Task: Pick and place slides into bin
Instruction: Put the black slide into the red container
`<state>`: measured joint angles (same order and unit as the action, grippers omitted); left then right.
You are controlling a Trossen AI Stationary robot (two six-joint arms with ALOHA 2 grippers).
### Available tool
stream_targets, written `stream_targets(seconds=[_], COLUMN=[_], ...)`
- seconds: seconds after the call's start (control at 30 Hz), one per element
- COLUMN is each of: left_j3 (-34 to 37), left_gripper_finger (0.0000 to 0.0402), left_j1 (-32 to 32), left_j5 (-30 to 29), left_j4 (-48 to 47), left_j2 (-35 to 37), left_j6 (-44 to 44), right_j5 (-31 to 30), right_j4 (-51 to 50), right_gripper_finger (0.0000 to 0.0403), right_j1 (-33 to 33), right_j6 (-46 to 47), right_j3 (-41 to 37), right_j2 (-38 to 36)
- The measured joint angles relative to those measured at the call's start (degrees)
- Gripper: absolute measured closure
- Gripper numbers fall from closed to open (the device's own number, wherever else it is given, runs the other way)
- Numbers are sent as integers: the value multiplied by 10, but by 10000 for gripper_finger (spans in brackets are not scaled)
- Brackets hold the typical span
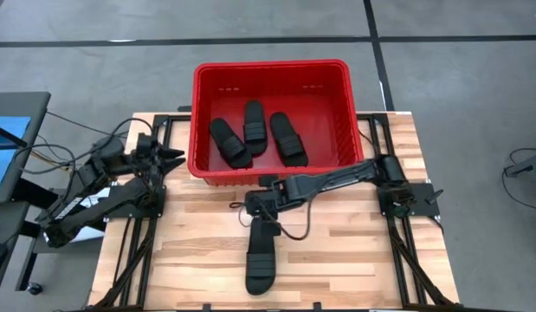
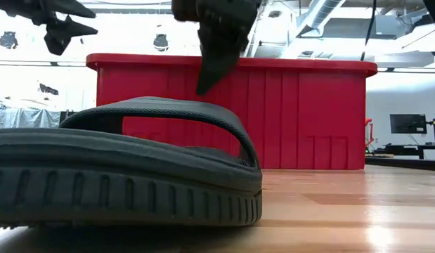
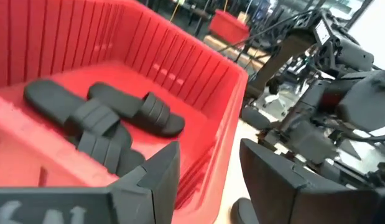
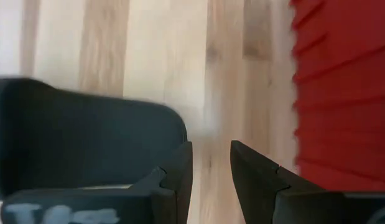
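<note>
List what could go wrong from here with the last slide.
1. The right end effector hovers over the heel end of the slide on the table, not its strap; a grab there could slip.
2. It is close to the bin wall, so lifting the slide could knock the rim.
3. Three slides already fill the bin's middle; the fourth may land on top.

The bin [image 1: 345,113] stood open from above; three slides [image 1: 253,130] covered the middle of its floor, leaving bare floor along its side walls. In front of the bin, the right hand [image 1: 257,211] and a fourth slide [image 1: 261,256] occupied the desk [image 1: 354,251]. The left hand [image 1: 174,158] flanked the bin's left wall.
</note>
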<state>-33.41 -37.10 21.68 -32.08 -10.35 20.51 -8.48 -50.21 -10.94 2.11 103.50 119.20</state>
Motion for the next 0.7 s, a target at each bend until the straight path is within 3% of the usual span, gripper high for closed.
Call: stream_targets(seconds=[0.17,0.43,0.7], left_j3=[0,0,0], left_gripper_finger=[244,244,244], left_j1=[0,0,0], left_j5=[0,-1,-7], left_j4=[-25,-31,-31], left_j2=[0,0,0], left_j6=[0,0,-3], right_j5=[71,108,181], right_j4=[-4,-14,19], right_gripper_finger=[303,303,303], right_j1=[16,18,24], right_j6=[14,13,12], right_j3=[1,0,2], right_j2=[15,23,59])
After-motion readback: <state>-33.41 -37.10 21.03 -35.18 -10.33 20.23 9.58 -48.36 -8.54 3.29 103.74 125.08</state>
